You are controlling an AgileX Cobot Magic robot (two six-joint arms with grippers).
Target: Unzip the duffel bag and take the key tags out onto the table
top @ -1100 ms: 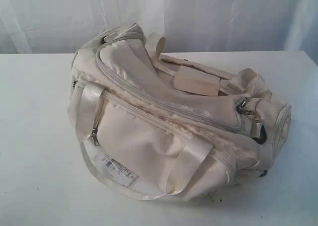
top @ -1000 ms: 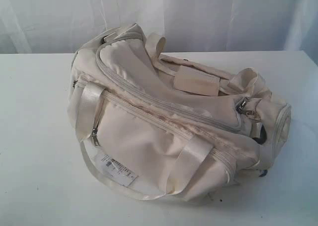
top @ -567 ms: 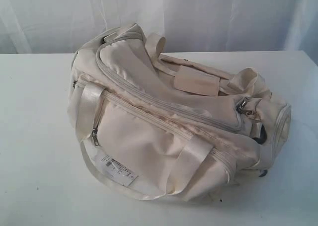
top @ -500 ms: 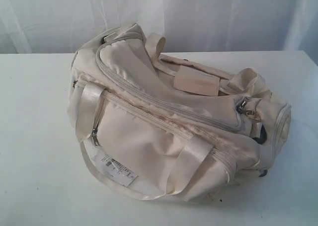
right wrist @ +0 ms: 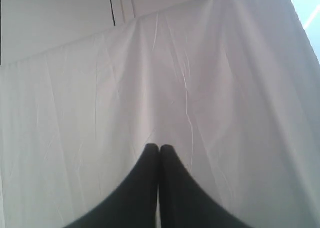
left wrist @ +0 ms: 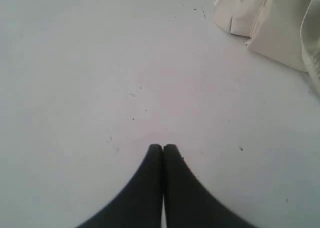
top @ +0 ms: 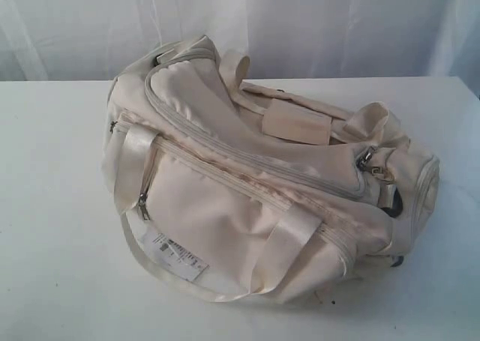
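Observation:
The cream-white duffel bag (top: pixel 255 183) lies zipped shut in the middle of the white table (top: pixel 52 206), its paper label (top: pixel 178 257) at the near side. A corner of the duffel bag (left wrist: pixel 270 22) also shows in the left wrist view. The key tags are hidden. Neither arm shows in the exterior view. My left gripper (left wrist: pixel 163 147) is shut and empty, over bare tabletop (left wrist: pixel 100 77) apart from the bag. My right gripper (right wrist: pixel 159 147) is shut and empty, facing a white curtain (right wrist: pixel 200 77).
A white curtain (top: pixel 337 26) hangs behind the table. Satin straps (top: pixel 281 243) loop over the bag's near side, and metal zipper pulls (top: pixel 367 160) sit at its right end. Bare tabletop lies left of and in front of the bag.
My right gripper has risen and turned; the bag looks unchanged.

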